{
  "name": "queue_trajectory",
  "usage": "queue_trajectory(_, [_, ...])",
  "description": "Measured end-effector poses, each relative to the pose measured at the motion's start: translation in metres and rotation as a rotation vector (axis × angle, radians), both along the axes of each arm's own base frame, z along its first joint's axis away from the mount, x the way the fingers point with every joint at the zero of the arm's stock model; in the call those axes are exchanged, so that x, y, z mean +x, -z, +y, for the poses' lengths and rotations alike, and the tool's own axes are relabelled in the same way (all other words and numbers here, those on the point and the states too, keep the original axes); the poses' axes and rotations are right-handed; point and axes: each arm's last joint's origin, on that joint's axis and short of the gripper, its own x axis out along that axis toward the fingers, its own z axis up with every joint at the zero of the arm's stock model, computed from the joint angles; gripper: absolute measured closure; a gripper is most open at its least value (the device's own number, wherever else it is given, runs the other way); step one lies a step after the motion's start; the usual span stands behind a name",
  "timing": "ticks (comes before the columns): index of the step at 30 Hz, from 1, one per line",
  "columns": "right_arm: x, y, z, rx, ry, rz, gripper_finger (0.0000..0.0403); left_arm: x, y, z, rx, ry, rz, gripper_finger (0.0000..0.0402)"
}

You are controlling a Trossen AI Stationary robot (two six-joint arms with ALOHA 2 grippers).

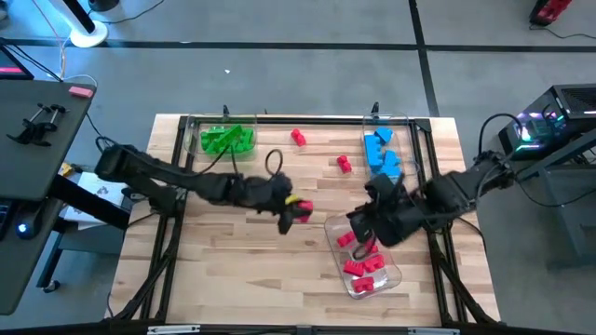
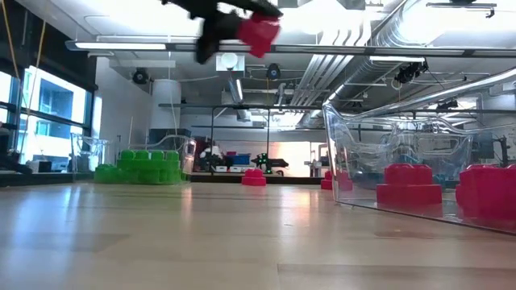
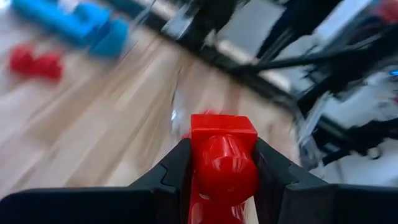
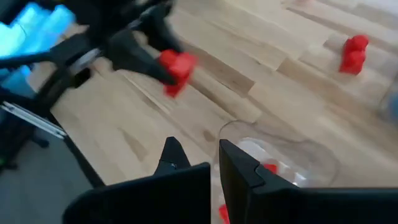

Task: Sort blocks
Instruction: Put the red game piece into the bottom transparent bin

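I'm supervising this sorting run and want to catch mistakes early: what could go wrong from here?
1. The left gripper carries a small red plastic block above the wooden table; a slip would drop it outside the clear plastic tray.
2. The right gripper, shut, hangs over that tray, so the arms may collide.

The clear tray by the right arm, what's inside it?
The clear tray near the right pincer has only red blocks inside, several of them. The right arm covers the tray's upper end, so blocks there cannot be counted.

Left claw [image 1: 296, 210] hangs mid-table, fingers clamped on a load; right claw [image 1: 358, 232] sits fully closed nearby
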Motion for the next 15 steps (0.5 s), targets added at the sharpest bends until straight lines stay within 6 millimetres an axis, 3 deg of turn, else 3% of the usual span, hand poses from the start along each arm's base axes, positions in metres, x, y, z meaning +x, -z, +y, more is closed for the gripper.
queue_trajectory(6, [-0.011, -0.002, 0.020, -0.013, 0.130, -0.134, 0.0402, 0.033, 0.018, 0.023, 0.011, 0.124, -0.140, 0.0309])
queue_trajectory(15, [-0.008, -0.003, 0.016, -0.052, 0.243, -0.221, 0.0402, 0.096, 0.063, 0.011, -0.055, 0.302, -0.284, 0.0308])
